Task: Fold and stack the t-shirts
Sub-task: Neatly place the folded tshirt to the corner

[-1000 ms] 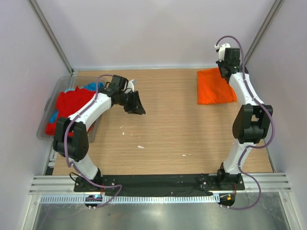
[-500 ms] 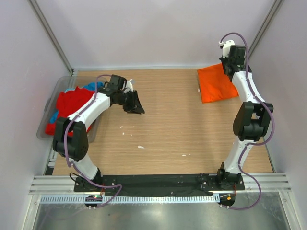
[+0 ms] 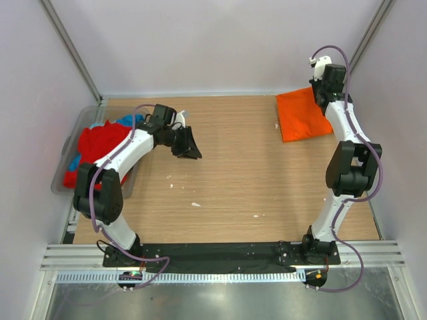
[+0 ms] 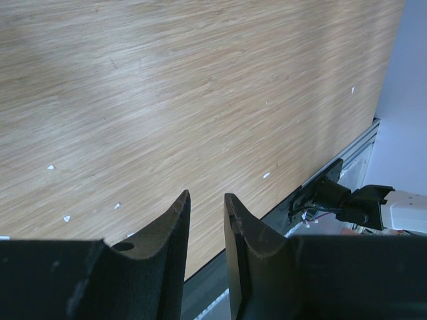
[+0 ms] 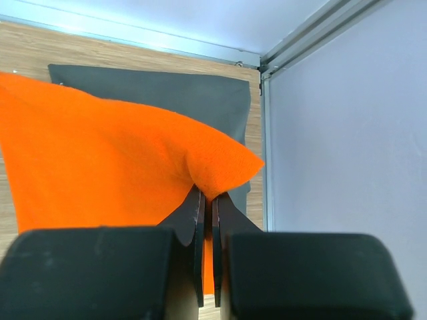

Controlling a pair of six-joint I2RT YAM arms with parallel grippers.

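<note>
A folded bright orange t-shirt lies at the far right of the table. My right gripper is shut on its far right corner. In the right wrist view the orange t-shirt rises into my right gripper and lies over a flat dark grey t-shirt. A red t-shirt and a blue t-shirt are bunched in the clear tub at the left. My left gripper hovers over bare wood right of the tub. Its jaws stand a little apart and hold nothing.
The wooden table has small white specks near its middle. Pale walls enclose the back and sides, and the right wall is close to the orange t-shirt. The black base rail runs along the near edge.
My right gripper has moved right and toward the back wall, dragging the orange t-shirt closer to the far right corner. The left arm has not moved.
</note>
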